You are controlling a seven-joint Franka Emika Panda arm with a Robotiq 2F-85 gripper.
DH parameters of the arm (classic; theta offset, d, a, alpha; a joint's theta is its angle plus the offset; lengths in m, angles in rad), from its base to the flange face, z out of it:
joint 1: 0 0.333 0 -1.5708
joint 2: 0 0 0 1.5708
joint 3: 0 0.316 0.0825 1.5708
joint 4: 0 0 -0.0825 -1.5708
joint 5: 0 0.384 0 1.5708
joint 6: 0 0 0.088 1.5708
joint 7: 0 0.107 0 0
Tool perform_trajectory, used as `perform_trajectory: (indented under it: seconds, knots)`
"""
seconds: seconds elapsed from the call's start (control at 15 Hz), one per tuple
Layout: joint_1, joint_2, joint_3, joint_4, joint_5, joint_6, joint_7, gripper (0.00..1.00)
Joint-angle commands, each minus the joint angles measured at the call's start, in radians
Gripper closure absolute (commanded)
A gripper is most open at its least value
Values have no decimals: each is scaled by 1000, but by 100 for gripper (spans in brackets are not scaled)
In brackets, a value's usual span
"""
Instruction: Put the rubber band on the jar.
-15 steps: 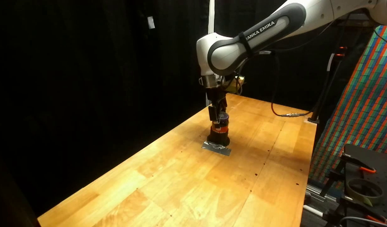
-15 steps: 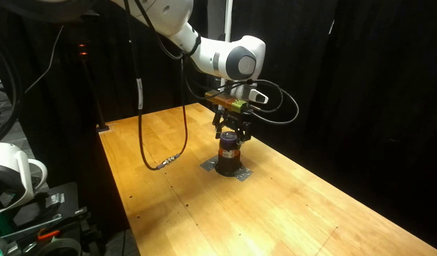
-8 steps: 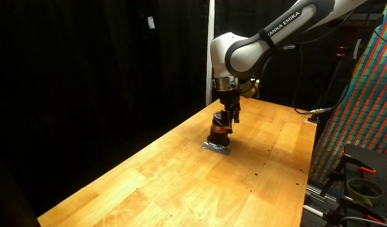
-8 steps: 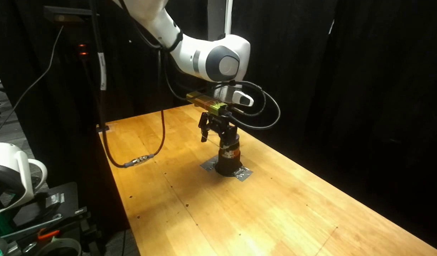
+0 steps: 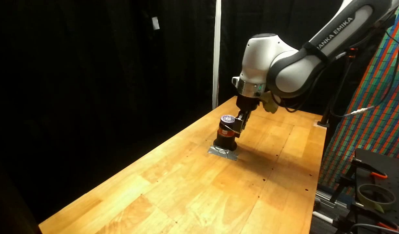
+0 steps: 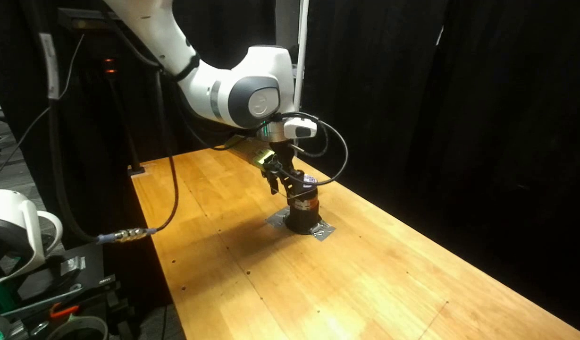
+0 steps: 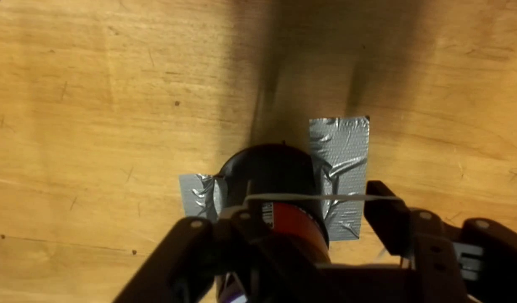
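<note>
The gripper has its two fingers spread well apart, and between their tips the rubber band is stretched as a thin, pale line. In the wrist view, the finger at the left stands in front of the jar and hides a part of it; the finger at the right is to the side, over the wooden table. In both exterior views, the gripper is beside the upper part of the jar, and a strand of the band crosses this part, above the orange-red label. Whether the band goes all the way round the jar, I cannot tell; also the contact of finger and jar is not clear.

The jar stands upright on the table. Its lid shows purple with pale print, and its dark lower part becomes wider at the foot. Strips of silver duct tape lie on the table at two sides of this foot and overlap it.

In an exterior view, the white Franka arm rises from the gripper toward the right. There a black curtain hangs at the left of the table, and a black shelf with a roll of tape is at the near right.
</note>
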Motion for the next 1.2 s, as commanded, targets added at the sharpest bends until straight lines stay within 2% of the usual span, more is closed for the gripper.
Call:
perform_trajectory:
  seconds: [0.0, 0.13, 0.2, 0.33, 0.4, 0.47, 0.67, 0.8, 1.0, 1.13]
  knots:
    - [84, -132, -96, -252, -172, 280, 146, 66]
    - [157, -165, -206, -365, -357, 452, 281, 82]
    - [239, -189, -317, -418, -447, 524, 345, 85]
    - [317, -212, -470, -426, -630, 588, 437, 89]
    - [362, -221, -551, -412, -720, 600, 481, 90]
    - [409, -225, -632, -395, -808, 623, 513, 86]
    - [564, -213, -874, -342, -1050, 740, 603, 86]
    - [654, -213, -991, -338, -1052, 803, 557, 86]
    - [796, -172, -1144, -364, -937, 886, 441, 86]
    - [898, -100, -1255, -399, -824, 976, 358, 88]
